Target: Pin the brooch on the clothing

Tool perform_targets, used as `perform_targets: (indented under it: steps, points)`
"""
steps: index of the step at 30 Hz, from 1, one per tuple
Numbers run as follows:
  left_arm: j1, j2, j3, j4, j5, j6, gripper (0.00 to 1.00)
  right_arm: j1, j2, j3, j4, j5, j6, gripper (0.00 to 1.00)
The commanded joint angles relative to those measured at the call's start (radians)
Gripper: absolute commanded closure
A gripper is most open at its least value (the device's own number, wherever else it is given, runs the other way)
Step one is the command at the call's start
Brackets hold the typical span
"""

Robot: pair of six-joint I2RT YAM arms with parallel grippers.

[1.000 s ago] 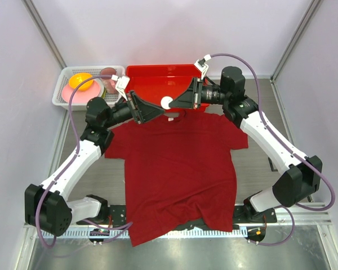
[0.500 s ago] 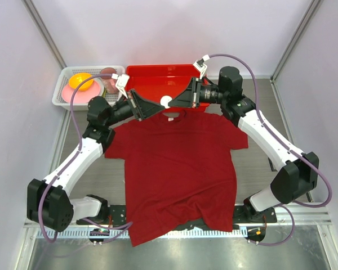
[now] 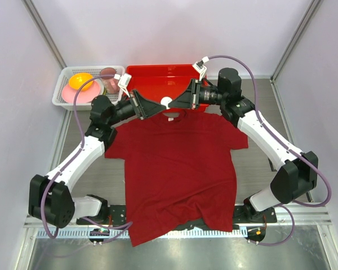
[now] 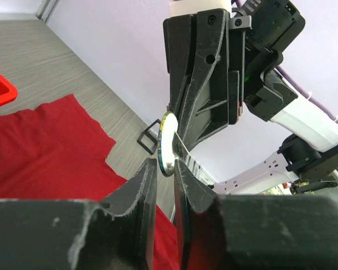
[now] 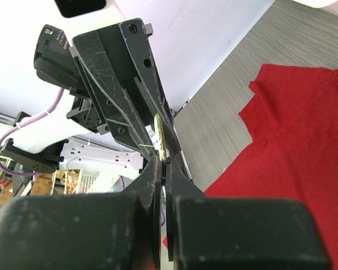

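Grey table (image 3: pixel 259 180) under pale walls, with the dark red T-shirt (image 3: pixel 174 163) spread flat on it, its collar (image 3: pixel 172 114) toward the far side. Just above and beyond that collar the two arms meet nose to nose, and the brooch (image 3: pixel 167 102) hangs in the air between their tips, clear of the cloth, its disc held flat. The right gripper (image 3: pixel 174 103) is clamped on its rim. The left gripper (image 3: pixel 156 107) has its fingers nearly together around the opposite edge — whether they pinch it I cannot tell. A thin pin wire (image 4: pixel 184 149) stands off the disc. The fabric to pierce lies below the brooch on the collar's near side, about as near one arm as the other.
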Motion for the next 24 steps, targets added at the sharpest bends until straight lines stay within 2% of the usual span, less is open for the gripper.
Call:
perform_targets:
  steps: [1,8,13,16,20,23,24]
  points:
    - [0.0,0.021,0.047,0.037,-0.043,0.001,0.78,0.014,-0.02,0.008,0.053,-0.023,0.017,0.99]
    - [0.0,0.035,0.048,0.054,-0.049,-0.005,0.83,0.019,-0.006,0.016,0.057,-0.033,0.021,0.99]
    - [-0.002,0.055,0.053,0.097,-0.045,-0.026,0.78,0.02,0.009,0.014,0.068,-0.045,0.031,0.99]
    - [0.0,0.066,0.053,0.123,-0.037,-0.039,0.83,0.02,0.017,0.017,0.08,-0.049,0.04,0.99]
    - [-0.002,0.08,0.054,0.149,-0.026,-0.052,1.0,0.02,0.02,0.02,0.085,-0.053,0.038,0.99]
    - [0.001,0.078,0.05,0.145,-0.009,-0.051,1.0,0.008,0.021,0.033,0.065,-0.054,0.018,0.99]
    - [0.001,0.075,0.05,0.129,-0.003,-0.043,1.0,0.0,0.023,0.04,0.045,-0.051,-0.021,0.88]
